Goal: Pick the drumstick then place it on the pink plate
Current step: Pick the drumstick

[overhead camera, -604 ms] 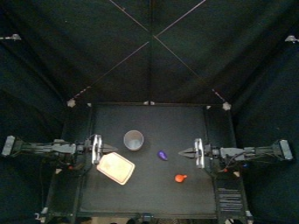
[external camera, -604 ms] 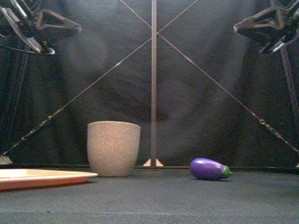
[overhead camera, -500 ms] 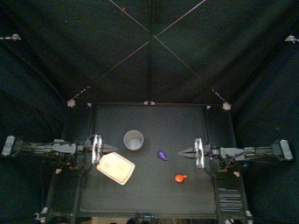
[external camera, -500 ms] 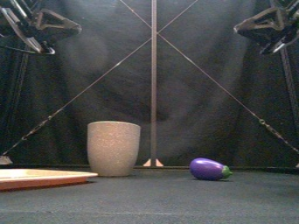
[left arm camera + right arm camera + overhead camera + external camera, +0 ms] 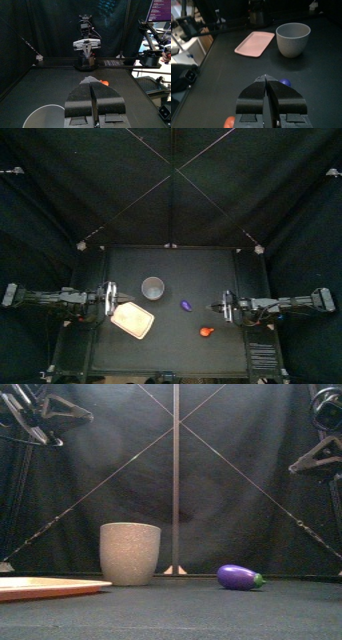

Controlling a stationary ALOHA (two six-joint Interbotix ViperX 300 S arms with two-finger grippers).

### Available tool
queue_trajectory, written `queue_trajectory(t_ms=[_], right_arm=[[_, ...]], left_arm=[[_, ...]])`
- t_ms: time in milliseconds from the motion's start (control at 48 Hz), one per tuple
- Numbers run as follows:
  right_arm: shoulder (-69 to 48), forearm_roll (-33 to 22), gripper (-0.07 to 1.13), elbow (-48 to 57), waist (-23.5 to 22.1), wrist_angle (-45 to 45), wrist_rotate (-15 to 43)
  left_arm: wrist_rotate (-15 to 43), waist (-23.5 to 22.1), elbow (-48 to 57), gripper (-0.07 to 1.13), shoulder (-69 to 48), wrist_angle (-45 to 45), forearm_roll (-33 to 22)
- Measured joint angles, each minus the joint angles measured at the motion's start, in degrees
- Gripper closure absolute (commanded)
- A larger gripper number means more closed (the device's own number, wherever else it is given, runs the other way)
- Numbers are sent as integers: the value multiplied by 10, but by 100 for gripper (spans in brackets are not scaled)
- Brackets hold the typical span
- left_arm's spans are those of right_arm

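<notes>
The drumstick, a small orange-red toy, lies on the table right of centre, near the front. It also shows in the left wrist view as the drumstick and at the right wrist view's lower edge as the drumstick. The pink plate lies left of centre, and its pale edge is the plate in the front view. My right gripper hangs shut and empty above the table, behind the drumstick and to its right; its jaws are pressed together. My left gripper hangs shut beside the plate.
A tall grey speckled cup stands behind the plate. A purple toy eggplant lies between the cup and the drumstick, and it shows as the eggplant in the front view.
My right arm has tipped its gripper downward and shifted it slightly toward the front. The left arm and the objects have not moved.
</notes>
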Motion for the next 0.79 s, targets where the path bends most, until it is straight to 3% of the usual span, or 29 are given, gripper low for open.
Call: queue_trajectory(t_ms=[125, 271, 479, 667, 792], right_arm=[[0, 21, 89, 25, 26, -85, 0], [15, 36, 88, 8, 89, -67, -2], [71, 95, 87, -52, 130, 92, 1], [135, 92, 86, -112, 129, 300, 1], [164, 83, 79, -130, 127, 338, 1]], left_arm=[[-2, 0, 0, 98, 0, 0, -1], [-2, 1, 0, 98, 1, 0, -1], [-2, 1, 0, 97, 0, -1, -1], [-2, 2, 0, 97, 1, -3, -1], [-2, 4, 0, 97, 0, -5, 0]])
